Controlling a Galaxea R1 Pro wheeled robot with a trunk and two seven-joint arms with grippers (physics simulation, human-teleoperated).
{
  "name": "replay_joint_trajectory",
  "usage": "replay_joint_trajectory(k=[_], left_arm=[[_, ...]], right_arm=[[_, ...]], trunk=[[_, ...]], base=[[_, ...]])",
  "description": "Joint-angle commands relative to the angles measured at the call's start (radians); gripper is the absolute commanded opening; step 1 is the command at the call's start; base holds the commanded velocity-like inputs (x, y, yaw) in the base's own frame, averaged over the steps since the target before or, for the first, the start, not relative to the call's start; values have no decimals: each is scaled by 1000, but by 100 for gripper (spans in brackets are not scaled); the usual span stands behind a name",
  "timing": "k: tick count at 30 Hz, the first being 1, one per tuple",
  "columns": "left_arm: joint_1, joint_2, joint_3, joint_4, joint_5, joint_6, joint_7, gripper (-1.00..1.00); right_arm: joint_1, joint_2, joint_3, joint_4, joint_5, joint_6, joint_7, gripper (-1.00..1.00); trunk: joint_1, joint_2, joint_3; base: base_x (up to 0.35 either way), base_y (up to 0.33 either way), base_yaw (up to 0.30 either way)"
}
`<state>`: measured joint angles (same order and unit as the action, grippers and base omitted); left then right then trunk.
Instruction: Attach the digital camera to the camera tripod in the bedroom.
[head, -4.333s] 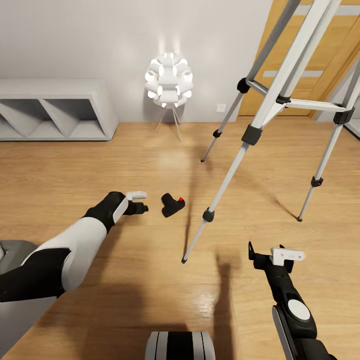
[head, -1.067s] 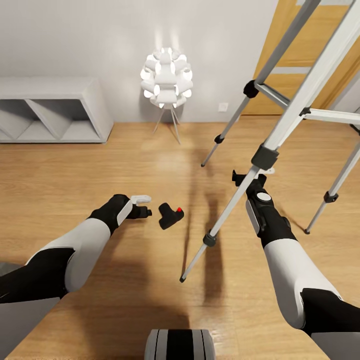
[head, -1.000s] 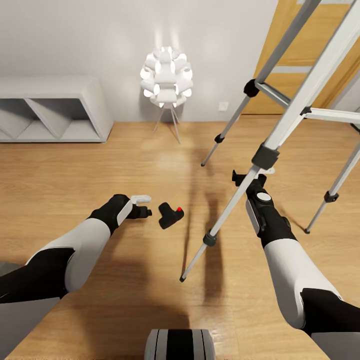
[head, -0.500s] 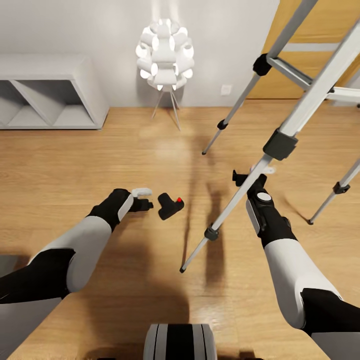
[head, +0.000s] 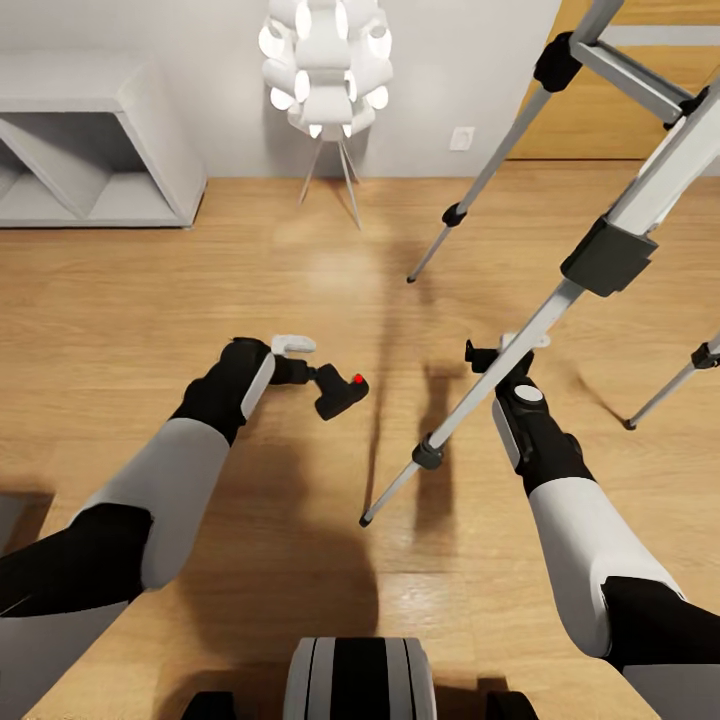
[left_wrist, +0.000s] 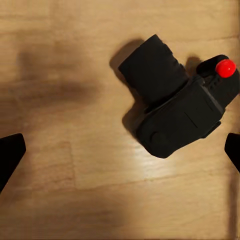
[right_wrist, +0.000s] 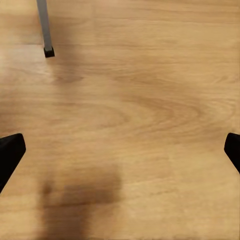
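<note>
Black and chunky, the digital camera (head: 340, 392) lies on the light wood floor (head: 150, 300) just ahead of my left gripper (head: 312, 374). In my head view its long axis runs slantwise from lower left to upper right, with the round red button at the upper right end, pointing toward the camera tripod (head: 560, 290). In my left wrist view the digital camera (left_wrist: 175, 107) sits between my two fingertips (left_wrist: 10, 155), which stand wide apart at the frame edges and touch nothing; the gripper is spread open and empty.

My right gripper (head: 487, 356) sits behind the nearest tripod leg, which crosses in front of it, so the head view hides part of it. The right wrist view shows its fingertips (right_wrist: 10, 152) far apart over bare floor, holding nothing, with one tripod foot (right_wrist: 48, 50) beyond.

The tripod's head is cut off by the top of the frame, as is the top of the white ball lamp (head: 325, 65).

Compared with half a second ago, my left gripper has come right up to the camera.
</note>
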<state>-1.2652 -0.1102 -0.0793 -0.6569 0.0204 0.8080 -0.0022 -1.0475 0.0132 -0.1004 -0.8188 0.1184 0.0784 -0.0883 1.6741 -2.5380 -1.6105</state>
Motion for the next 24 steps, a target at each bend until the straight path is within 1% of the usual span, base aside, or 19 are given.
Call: replay_joint_trajectory(k=[1,4,5,8,12,17,18,19,20,21,22,23,24], left_arm=[[0,0,-10,-1,1,5,0,100],[0,0,-61,-3,1,5,-1,100],[0,1,-97,-3,1,5,-1,100],[0,1,-169,2,1,2,-4,100],[1,1,-216,11,1,-1,-8,100],[1,1,-228,9,1,-2,-9,100],[1,0,-241,7,0,-3,-9,100],[1,0,-278,4,0,-3,-9,100],[1,0,-328,2,1,-3,-11,100],[1,0,-385,0,1,-3,-13,100],[1,-1,-464,-5,1,-3,-16,100],[1,-1,-502,-8,2,-3,-17,100],[1,-1,-516,-10,2,-3,-18,100]], right_arm=[[0,1,-2,-2,11,7,-1,100],[0,1,-3,-5,12,1,2,100],[0,0,-4,-9,12,-15,1,100],[0,-1,-5,-21,10,-52,-3,100],[2,2,-4,-35,10,-69,-5,100],[3,3,-3,-37,10,-72,-5,100],[3,3,-3,-37,10,-73,-5,100],[3,4,-3,-37,10,-76,-5,100],[3,4,-3,-38,10,-80,-5,100],[3,4,-3,-37,10,-85,-5,100],[3,4,-3,-37,10,-91,-5,100],[3,4,-3,-37,10,-94,-5,100],[3,4,-3,-37,10,-95,-5,100]], trunk=[[0,0,-1],[0,0,-2],[0,0,-3],[0,0,-3],[0,0,-3],[0,0,-3],[0,0,-3],[0,0,-3],[0,0,-3],[0,0,-3],[0,0,-3],[0,0,-3],[0,0,-3]], base=[[0,0,0],[0,0,0],[0,0,0],[0,0,0],[0,0,0],[0,0,0],[0,0,0],[0,0,0],[0,0,0],[0,0,0],[0,0,0],[0,0,0],[0,0,0]])
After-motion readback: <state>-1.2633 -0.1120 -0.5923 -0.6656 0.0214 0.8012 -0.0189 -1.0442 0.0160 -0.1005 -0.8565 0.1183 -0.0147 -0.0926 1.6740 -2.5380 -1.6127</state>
